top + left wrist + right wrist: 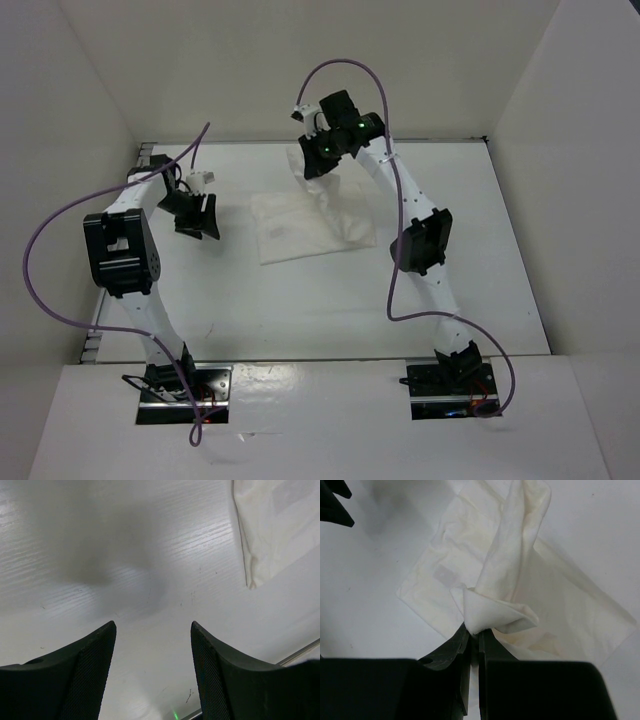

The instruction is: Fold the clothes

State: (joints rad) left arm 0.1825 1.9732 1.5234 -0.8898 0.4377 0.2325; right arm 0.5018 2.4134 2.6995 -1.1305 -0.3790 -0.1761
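Reaching out over the far half of the table [300, 310], the right arm [420, 240] is bent at the elbow and angled back toward the middle. The right gripper [474, 636] is tipped down with its fingers pressed nearly together, pinching a bunched-up corner of the clothes [520, 580]. From the wrist view that pinched bit is a soft rolled fold right at the fingertips, and a twisted strip of fabric runs from it down to the rest of the garment, which lies flat on the table. The fabric is thin, wrinkled and white with a slightly creamy tint. From overhead the flat part is roughly a rectangle, sitting mid-table toward the back. The left arm [125, 250] is folded up on its own side with the forearm leaning inward. The left gripper [198, 218] hovers over bare tabletop with its black, finely textured fingers [90, 680] spread apart, gripping nothing. The cloth is near that gripper's right side, not touching, and only an edge and a corner show in the left wrist view. The tabletop is white with a faint wood-like grain, and a purple cable [30, 260] loops off each arm.
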